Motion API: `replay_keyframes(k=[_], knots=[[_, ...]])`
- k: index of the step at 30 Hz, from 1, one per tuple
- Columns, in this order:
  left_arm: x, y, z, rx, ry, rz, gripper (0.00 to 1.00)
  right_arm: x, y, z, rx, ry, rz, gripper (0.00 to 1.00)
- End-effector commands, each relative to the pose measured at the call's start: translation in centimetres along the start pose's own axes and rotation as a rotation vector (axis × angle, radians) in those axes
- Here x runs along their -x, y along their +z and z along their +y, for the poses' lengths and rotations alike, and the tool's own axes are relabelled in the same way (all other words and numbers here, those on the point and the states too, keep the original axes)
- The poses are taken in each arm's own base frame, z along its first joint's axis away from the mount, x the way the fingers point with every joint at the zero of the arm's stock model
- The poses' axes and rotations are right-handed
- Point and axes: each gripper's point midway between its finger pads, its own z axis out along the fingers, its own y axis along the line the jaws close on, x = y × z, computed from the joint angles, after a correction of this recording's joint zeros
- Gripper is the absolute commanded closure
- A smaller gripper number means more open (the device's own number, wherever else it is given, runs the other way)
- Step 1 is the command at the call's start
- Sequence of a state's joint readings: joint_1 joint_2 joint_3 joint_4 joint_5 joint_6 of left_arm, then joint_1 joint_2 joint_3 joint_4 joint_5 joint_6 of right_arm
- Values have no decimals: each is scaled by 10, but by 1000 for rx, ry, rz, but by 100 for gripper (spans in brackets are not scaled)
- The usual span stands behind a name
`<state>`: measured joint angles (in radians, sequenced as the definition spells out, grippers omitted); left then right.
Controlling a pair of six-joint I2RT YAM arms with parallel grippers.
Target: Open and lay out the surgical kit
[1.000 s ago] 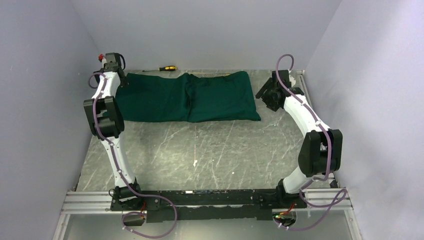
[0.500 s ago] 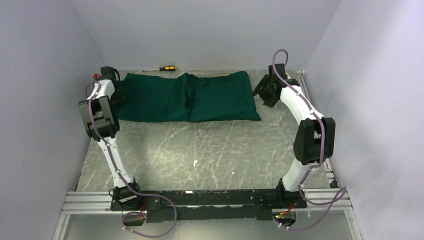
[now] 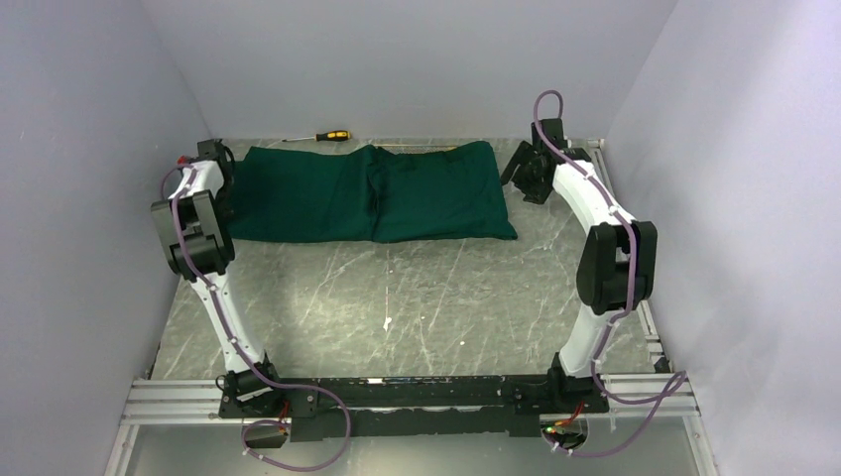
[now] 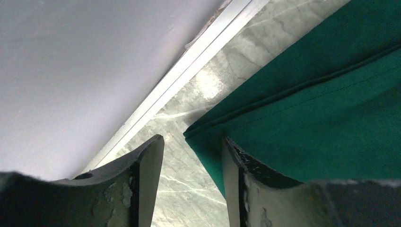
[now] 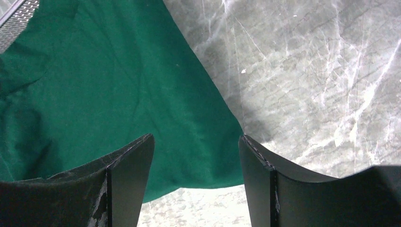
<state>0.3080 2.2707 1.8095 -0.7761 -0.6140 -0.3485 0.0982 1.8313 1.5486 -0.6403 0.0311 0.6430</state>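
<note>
While the green cloth [image 3: 372,193] lies folded along the far side of the table [image 3: 417,297], spanning the space between the 2 arms, just the edge of a metal mesh tray shows at the cloth's far edge. The rest is judged to be under the folds. A screwdriver [image 3: 332,135] lies just beyond the cloth's far edge, apart from it.

Left tool [image 4: 193,151]: jaws about half open, holding nothing. A left-end corner of the cloth sits in the gap, against 1 finger, with bare table between it and the other finger. At least 2 layers show along that edge.

Right tool [image 5: 196,156]: jaws wide, holding nothing, hovering above a right-end corner of the cloth. The hem runs between the fingers.

Step in hand (judgement): pinch 1 corner at each end to draw the wrap open.

Notes for doing it well:
1. Left: centre the corner in the gap before closing. Bite the top layer only, or the whole bundle may drag instead of unfolding.
2. Right: come down until the fingertips straddle the hem, then close.
3. Lift low and pull both ends evenly, so anything inside does not slide or tip.
4. Risk: the wall stands close on the left, leaving little room to pull outward.
</note>
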Motion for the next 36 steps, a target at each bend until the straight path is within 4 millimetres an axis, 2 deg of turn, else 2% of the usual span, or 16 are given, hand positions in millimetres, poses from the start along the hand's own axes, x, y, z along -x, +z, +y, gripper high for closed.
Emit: replay_keyframes(k=[1,4,7,10,14,19,25,29,33,36], knots=[[53,-52,14,-106,-29,-118,41,18,4,8,19,-38,-20,30],[70,-76,-3,-270,-33,-155,31,23,8,3,-37,-50,-2,27],[72,-87,-3,-305,-63,-138,23,30,14,0,-65,-68,20,24],[50,-80,3,-310,-158,-16,19,35,21,4,-34,-88,19,23],[20,-73,-9,-401,-312,108,18,35,28,14,42,-103,41,23],[5,-62,-17,-457,-432,139,16,29,39,21,76,-134,94,23],[5,-48,-21,-528,-541,111,14,30,44,13,42,-171,100,23],[7,-41,-20,-520,-586,99,21,30,49,6,8,-186,96,23],[9,-36,-20,-503,-604,91,39,30,53,5,15,-193,101,23],[3,-31,-18,-473,-606,109,49,31,54,9,50,-202,107,23]])
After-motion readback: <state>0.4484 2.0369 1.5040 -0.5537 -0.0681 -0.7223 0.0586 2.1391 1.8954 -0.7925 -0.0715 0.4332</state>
